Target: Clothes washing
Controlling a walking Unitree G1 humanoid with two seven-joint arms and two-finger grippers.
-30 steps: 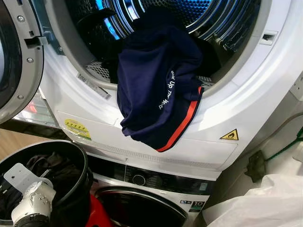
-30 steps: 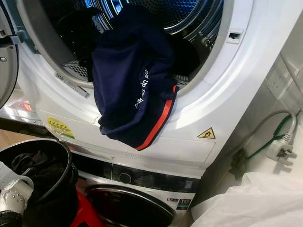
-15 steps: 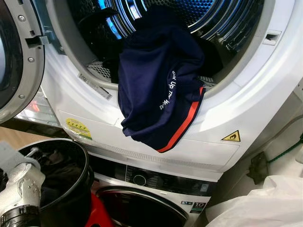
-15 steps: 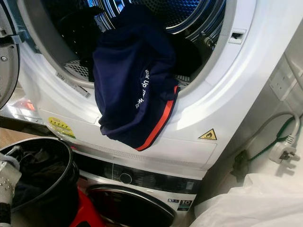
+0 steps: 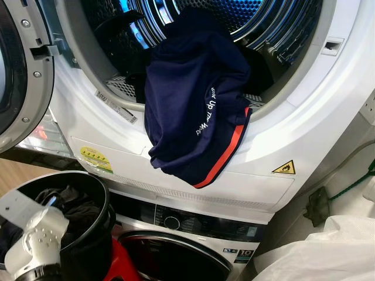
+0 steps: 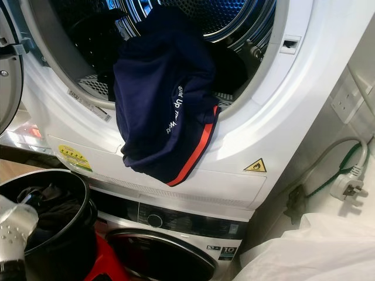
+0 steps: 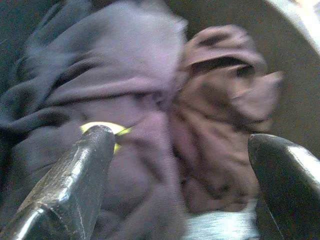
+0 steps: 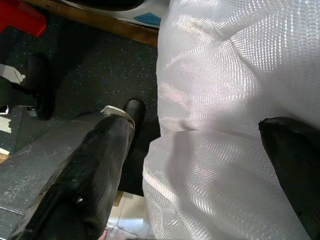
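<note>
A navy garment (image 5: pixel 196 120) with a red stripe and white lettering hangs half out of the upper machine's drum (image 5: pixel 234 23), draped over the white door rim (image 5: pixel 275 126) and partly covering the opening; the perforated steel inside glows blue. The round door (image 5: pixel 17 70) stands swung aside at the left. Below sits a second machine with a dark control panel (image 5: pixel 193 225). At the lower left a round black bucket (image 5: pixel 96 193) holds crumpled dark clothes (image 7: pixel 150 125), soft and folded; the left gripper (image 7: pixel 180 170) hangs over them with its fingers spread wide, holding nothing. The right gripper (image 8: pixel 200 170), also spread wide, hangs beside a glossy white woven sack (image 8: pixel 235 100) above dark speckled flooring (image 8: pixel 95 65).
</note>
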